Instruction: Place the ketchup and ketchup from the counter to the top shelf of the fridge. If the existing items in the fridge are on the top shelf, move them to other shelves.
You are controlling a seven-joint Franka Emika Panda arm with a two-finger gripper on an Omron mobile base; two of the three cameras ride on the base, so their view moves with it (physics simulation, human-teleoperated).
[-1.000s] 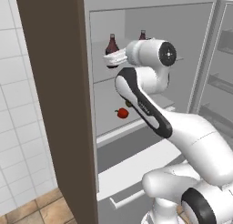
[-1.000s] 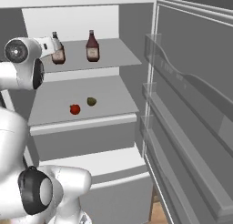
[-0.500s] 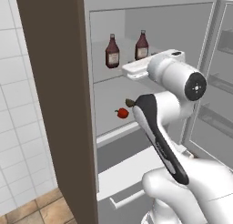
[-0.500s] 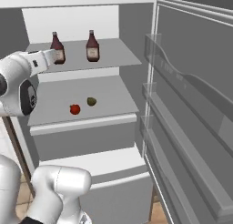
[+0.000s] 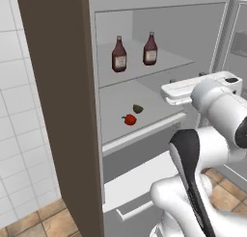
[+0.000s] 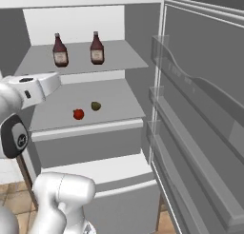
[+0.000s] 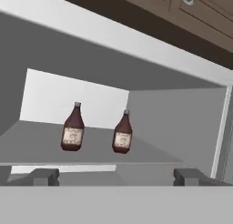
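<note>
Two ketchup bottles are standing upright on the fridge's top shelf, above a red fruit and an olive-brown fruit. The arm's empty fingers are spreading wide, facing the bottles from outside the fridge.

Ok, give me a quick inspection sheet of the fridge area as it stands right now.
Surface: top shelf holds both bottles; the shelf below holds the fruits.
Job's things: left ketchup and right ketchup upright, apart.
Existing items: red fruit and olive fruit on the second shelf, apart.
Clutter: nothing seen.
Gripper: gripper open, empty, facing the bottles from outside the shelf.
Cables: nothing seen.
Surroundings: fridge door open; its racks look bare.
</note>
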